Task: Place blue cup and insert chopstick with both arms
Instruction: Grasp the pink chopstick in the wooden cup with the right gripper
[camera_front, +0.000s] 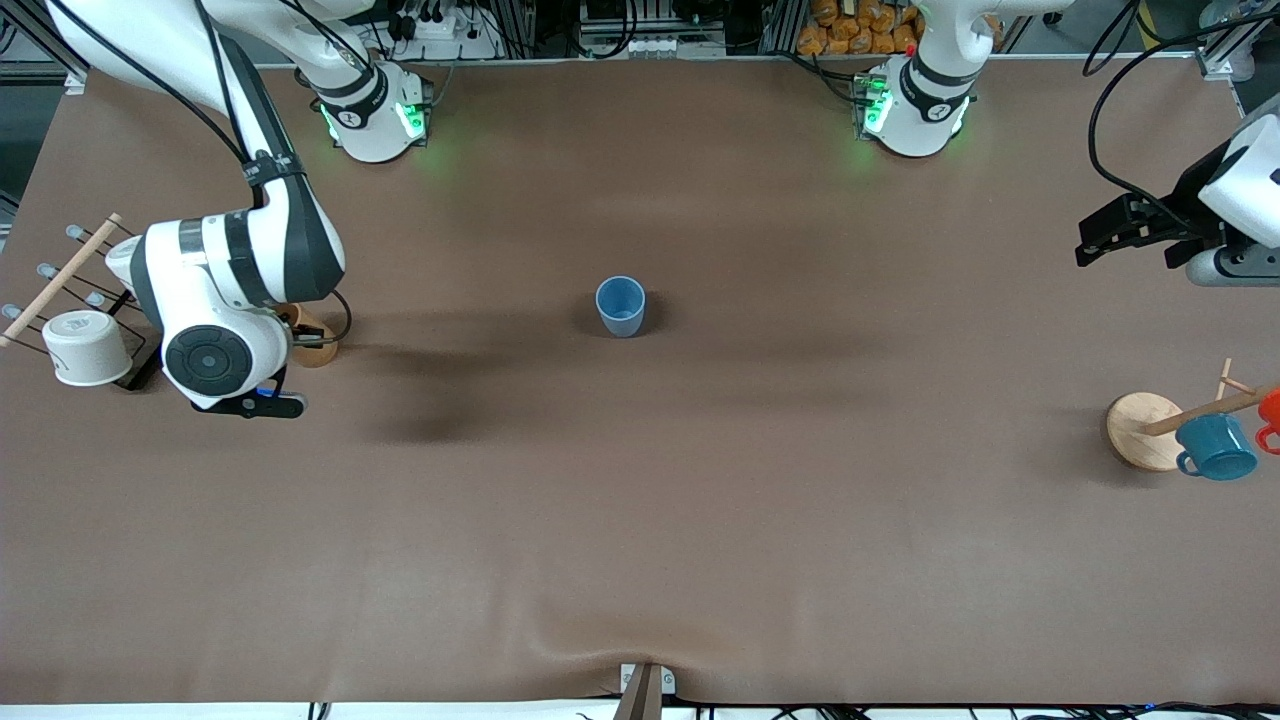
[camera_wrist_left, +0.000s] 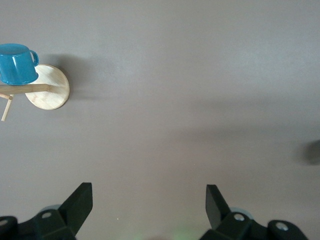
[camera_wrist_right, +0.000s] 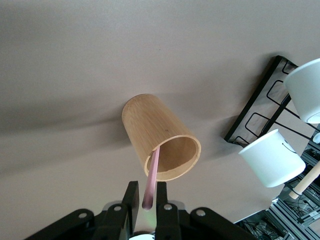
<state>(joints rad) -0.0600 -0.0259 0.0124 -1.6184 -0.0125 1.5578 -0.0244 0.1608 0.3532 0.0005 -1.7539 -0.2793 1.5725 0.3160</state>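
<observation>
The blue cup (camera_front: 621, 305) stands upright in the middle of the table, alone. The chopstick (camera_wrist_right: 152, 175) leans in a bamboo holder (camera_wrist_right: 150, 125), its top end sticking out of the rim. My right gripper (camera_wrist_right: 148, 197) is over the holder (camera_front: 315, 345) at the right arm's end of the table, its fingers closed in on the chopstick's top end. In the front view the right arm hides that gripper and the chopstick. My left gripper (camera_front: 1095, 245) hangs open and empty over the left arm's end of the table; it also shows in the left wrist view (camera_wrist_left: 149, 197).
A black wire rack (camera_wrist_right: 260, 115) with white cups (camera_front: 85, 347) stands beside the holder. A wooden rack on a round base (camera_front: 1145, 430) holds a teal mug (camera_front: 1215, 447) and an orange mug (camera_front: 1270, 415) at the left arm's end.
</observation>
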